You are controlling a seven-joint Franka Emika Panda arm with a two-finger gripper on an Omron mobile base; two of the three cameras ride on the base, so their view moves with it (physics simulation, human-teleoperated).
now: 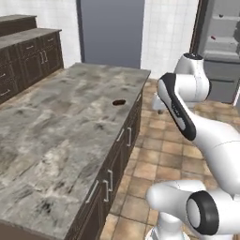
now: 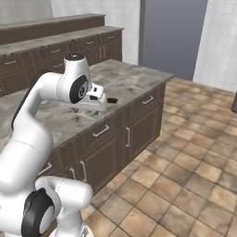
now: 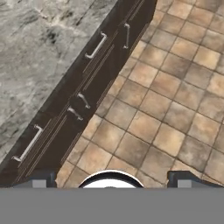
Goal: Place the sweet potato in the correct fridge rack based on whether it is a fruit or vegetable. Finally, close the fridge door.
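Note:
The sweet potato (image 1: 118, 101) is a small dark oblong lump lying on the grey marble counter (image 1: 56, 136), close to its right edge. In the right base view the sweet potato (image 2: 113, 99) peeks out just behind my white hand. My gripper (image 3: 111, 181) is open, its two dark fingertips (image 3: 39, 180) set wide apart with nothing between them. It hangs beside the counter and looks down at the drawer fronts and the tiled floor. The fridge (image 1: 220, 47) stands at the far right, with a pale grey fridge rack (image 1: 224, 43) showing inside.
Dark cabinet fronts with metal handles (image 3: 97, 45) run under the counter. Brown tiled floor (image 2: 185, 152) lies between the counter and the fridge. More dark cabinets (image 1: 28, 56) line the back left wall. A grey panel (image 1: 111, 33) stands behind the counter.

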